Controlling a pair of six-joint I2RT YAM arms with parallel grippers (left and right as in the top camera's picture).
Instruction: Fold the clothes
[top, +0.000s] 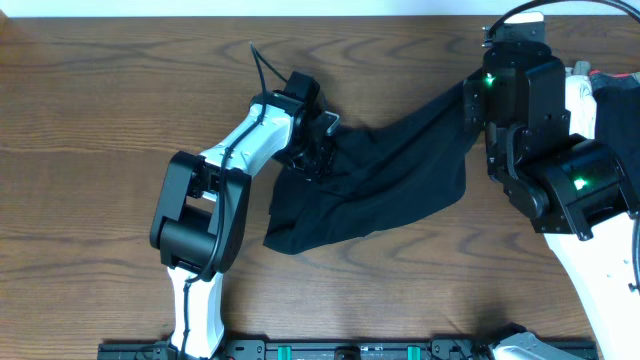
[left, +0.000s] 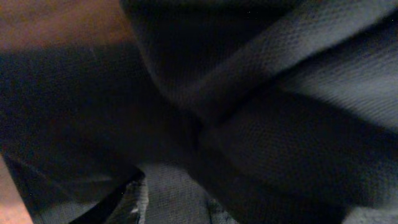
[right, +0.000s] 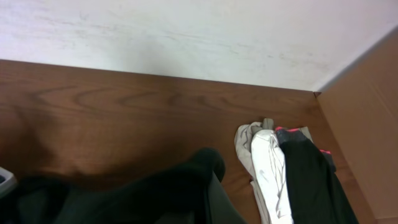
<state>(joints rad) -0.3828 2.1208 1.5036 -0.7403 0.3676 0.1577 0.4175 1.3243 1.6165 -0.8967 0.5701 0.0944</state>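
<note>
Overhead: the black shirt (top: 380, 175) stretches from the bench (top: 90, 90) up to the raised right end effector, and the step looks like spreading it flat. The left end effector (top: 318, 142) is buried in its left edge.
Left wrist: only fabric shows, so I cannot tell its grip.
Right wrist: the shirt is at the bottom edge. The right end effector is seen overhead, clenched, seemingly on the shirt. Next, pull the cloth taut.

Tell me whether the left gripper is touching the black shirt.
Touching. Overhead, the left gripper sits buried in the bunched end of the black shirt; its wrist view is filled with fabric pressed close.

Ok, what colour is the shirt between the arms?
The shirt is plain black; the overhead view shows it best.
</note>
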